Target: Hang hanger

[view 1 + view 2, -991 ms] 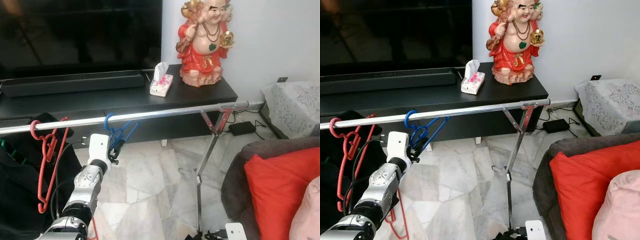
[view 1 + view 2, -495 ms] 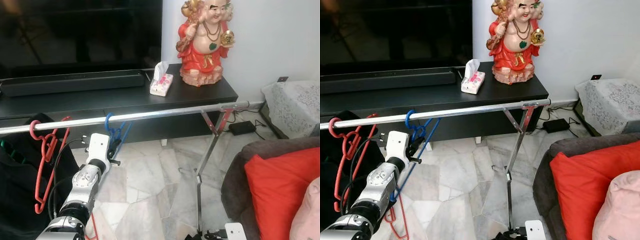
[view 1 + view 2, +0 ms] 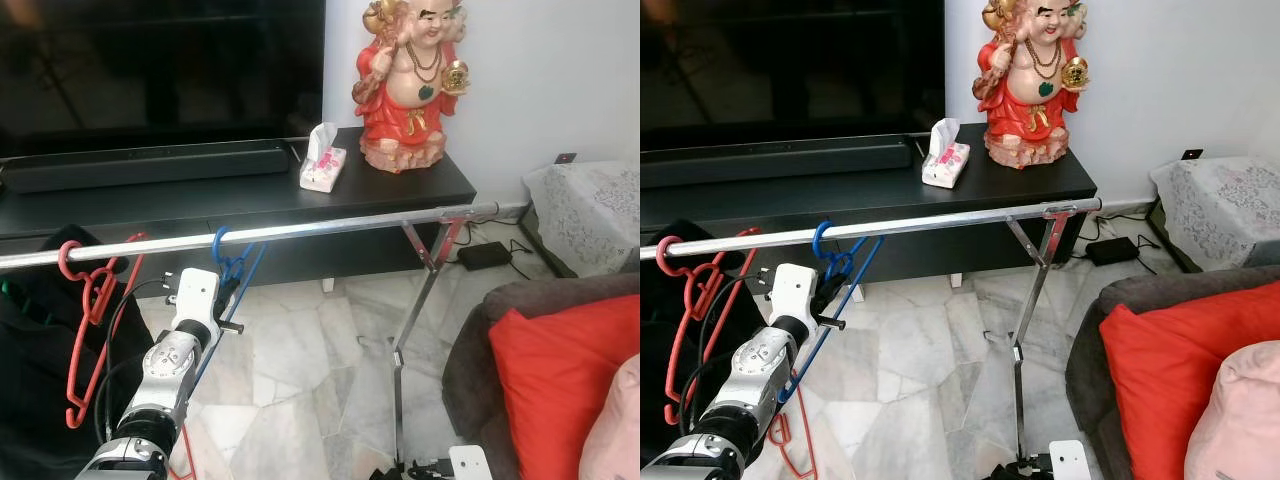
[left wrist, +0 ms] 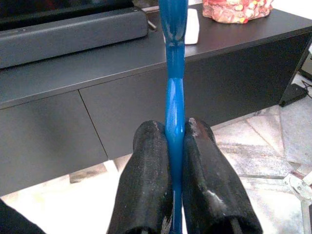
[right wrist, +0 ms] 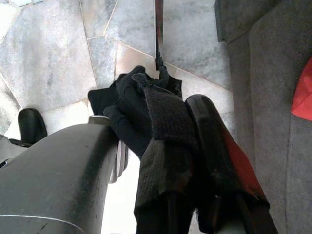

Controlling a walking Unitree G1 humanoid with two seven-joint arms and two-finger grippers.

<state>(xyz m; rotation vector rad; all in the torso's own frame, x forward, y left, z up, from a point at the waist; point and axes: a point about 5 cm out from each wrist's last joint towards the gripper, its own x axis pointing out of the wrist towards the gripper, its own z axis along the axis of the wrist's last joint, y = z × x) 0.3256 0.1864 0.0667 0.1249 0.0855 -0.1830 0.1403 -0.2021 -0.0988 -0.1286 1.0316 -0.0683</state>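
Reaching up from the lower left, the robot's silver left arm (image 3: 170,375) holds its left pincer (image 4: 175,146) just under the long chrome clothes rail (image 3: 300,229), the two black fingers (image 4: 146,185) pressed together on the thin blue plastic hanger (image 3: 232,272). The hanger's hook is looped over the rail, and its blue bar runs down and to the left past the white wrist block. In the left wrist view the blue strip stands straight up between the finger pads, with the low black TV table (image 4: 122,92) behind it. Further left on the same rail hangs a red plastic hanger (image 3: 88,320), its hook over the bar and touching dark clothing (image 3: 35,370) that hangs beside it. The rail rests on a slanted chrome stand leg (image 3: 415,310) that comes down to the pale marble tile floor (image 3: 300,380). On the black table behind sit a long black soundbar (image 3: 150,165), a pink and white tissue box (image 3: 323,168) and a red and gold laughing Buddha statue (image 3: 410,85), with a dark television screen (image 3: 160,70) above. A red cushion (image 3: 565,375) lies on a grey sofa (image 3: 470,350) at the right. The right pincer (image 5: 195,146) points down at the tiles, wrapped in black cloth (image 5: 146,112), with a patch of red beside it; I cannot tell whether its fingers are apart or together.
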